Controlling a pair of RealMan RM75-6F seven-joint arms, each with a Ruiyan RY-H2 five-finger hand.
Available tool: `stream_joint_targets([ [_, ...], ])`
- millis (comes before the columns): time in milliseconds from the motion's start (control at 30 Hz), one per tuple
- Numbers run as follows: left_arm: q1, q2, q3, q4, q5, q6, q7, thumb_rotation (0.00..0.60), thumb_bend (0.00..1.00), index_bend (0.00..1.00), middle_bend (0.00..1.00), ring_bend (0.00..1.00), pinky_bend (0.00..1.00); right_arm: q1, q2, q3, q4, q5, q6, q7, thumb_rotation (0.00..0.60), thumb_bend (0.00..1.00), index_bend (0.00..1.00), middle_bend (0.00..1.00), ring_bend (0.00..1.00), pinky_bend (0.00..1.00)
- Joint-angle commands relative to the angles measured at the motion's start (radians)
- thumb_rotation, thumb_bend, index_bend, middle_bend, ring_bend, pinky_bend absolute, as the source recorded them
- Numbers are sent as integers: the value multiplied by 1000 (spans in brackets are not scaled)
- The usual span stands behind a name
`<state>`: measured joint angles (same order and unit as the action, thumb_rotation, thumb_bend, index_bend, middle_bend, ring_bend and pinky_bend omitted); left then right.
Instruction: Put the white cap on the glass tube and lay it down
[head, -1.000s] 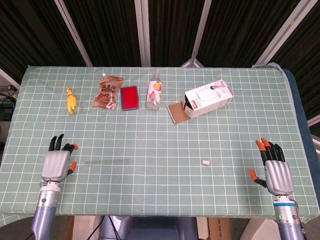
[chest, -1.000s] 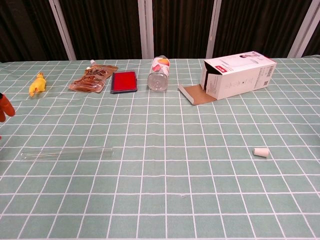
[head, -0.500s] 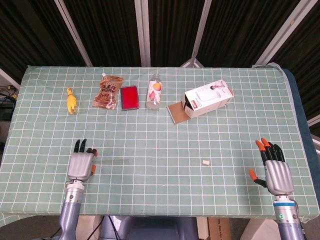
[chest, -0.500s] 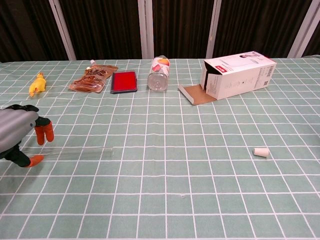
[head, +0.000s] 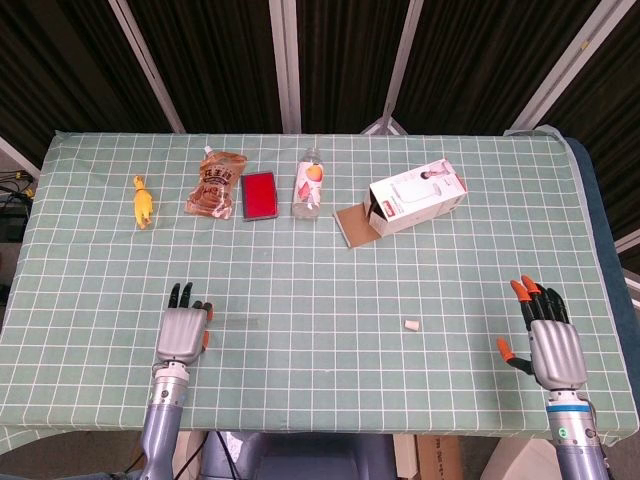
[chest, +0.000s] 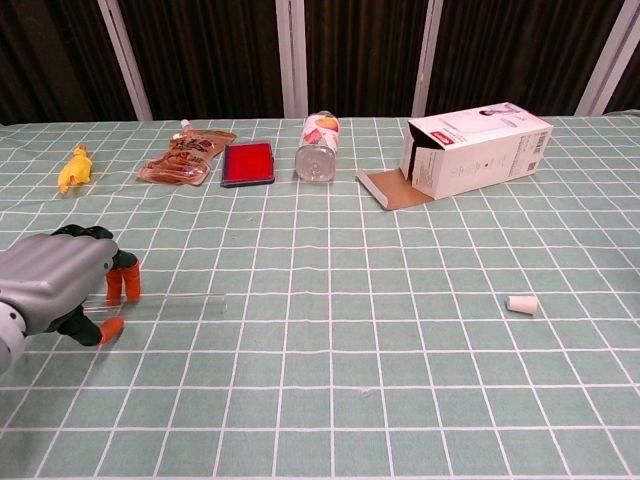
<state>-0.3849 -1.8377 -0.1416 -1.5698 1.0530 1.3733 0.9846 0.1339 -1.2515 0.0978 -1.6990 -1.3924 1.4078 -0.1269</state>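
Your left hand (chest: 60, 285) is hovering over the near-left part of the green checked tablecloth (chest: 330, 380), fingers curled down around the middle of the clear glass tube (chest: 175, 303); you cannot tell whether they are actually clamping it. The tube is lying flat, one end pointing toward the table's middle. Your right hand (head: 548, 338) is resting open at the near-right edge, fingers spread, holding nothing. The small white cap (chest: 521, 304) is lying well apart from both. Farther back are sitting a yellow toy figure (chest: 75, 166), a brown snack pouch (chest: 185, 157), a red flat case (chest: 248, 163), a clear plastic bottle (chest: 318, 147) and an open white carton (chest: 477, 147).
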Motion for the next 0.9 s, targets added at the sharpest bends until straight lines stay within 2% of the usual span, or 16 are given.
stream_joint_targets([
  [33,-3,-2,-1,0,-4,3,2,600,488,449,435,71,0,0,0,-1,0,-1,0,2,600,360,0,0,0,0],
  [267,-10,-3,-1,-2,-20,7,6,600,504,457,446,81,0,-1,-1,-2,-2,-3,1,6,600,360,0,0,0,0],
  [567,-16,-7,13,5,-11,11,-8,600,715,474,472,88,0,-1,0,-3,-5,-4,1,9,600,360,0,0,0,0],
  [900,-31,34,12,-16,60,9,-86,600,757,485,488,93,0,-1,1,-5,-10,1,-3,11,600,361,0,0,0,0],
])
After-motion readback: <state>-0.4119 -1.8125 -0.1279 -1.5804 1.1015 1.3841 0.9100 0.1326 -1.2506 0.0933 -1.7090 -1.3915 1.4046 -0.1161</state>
